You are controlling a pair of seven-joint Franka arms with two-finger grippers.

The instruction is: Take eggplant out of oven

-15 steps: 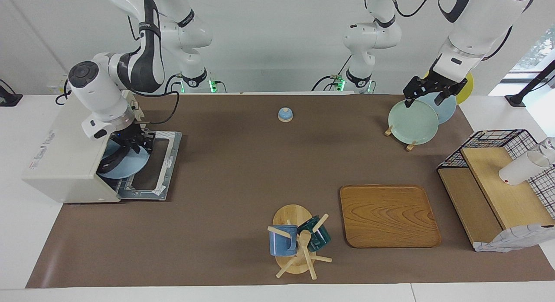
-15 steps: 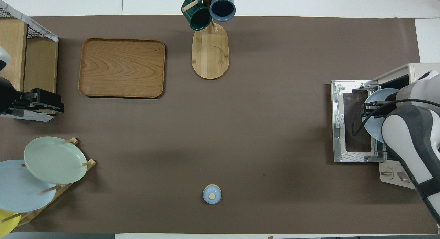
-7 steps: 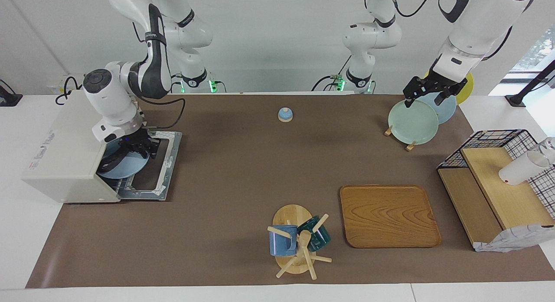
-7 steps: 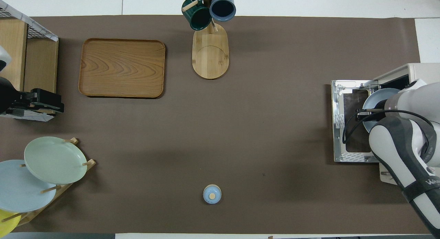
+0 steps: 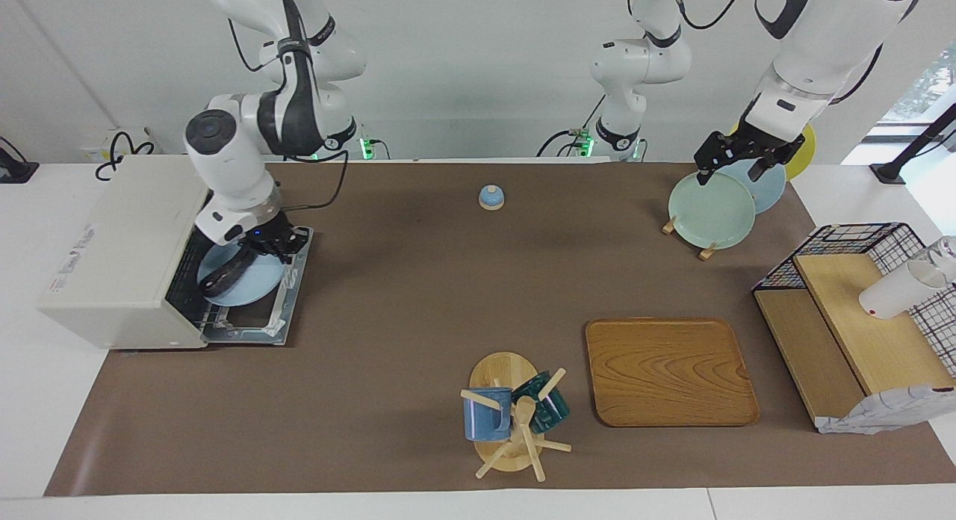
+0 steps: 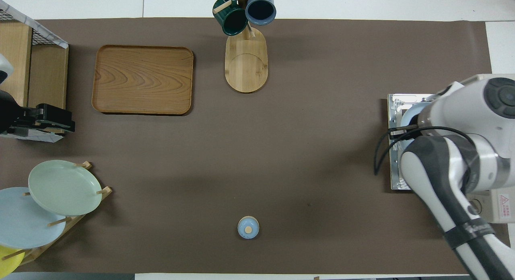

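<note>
Resting on a light blue plate [image 5: 243, 281] over the oven's [image 5: 119, 258] dropped door [image 5: 280, 311], the eggplant [image 5: 224, 275] lies at the right arm's end of the table. The right gripper [image 5: 270, 243] is clenched on that plate's rim. The left gripper [image 5: 736, 155] hangs released by the wooden shelf, waiting.

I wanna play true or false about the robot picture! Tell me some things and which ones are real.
1. The oven door is open. True.
2. The eggplant lies on a blue plate. True.
3. The right gripper is over the wooden tray. False: it is at the plate on the oven's open door, shut.
4. Two mugs hang on the mug stand. True.
5. The left gripper holds a mug. False: it hangs open and empty by the wooden shelf.
</note>
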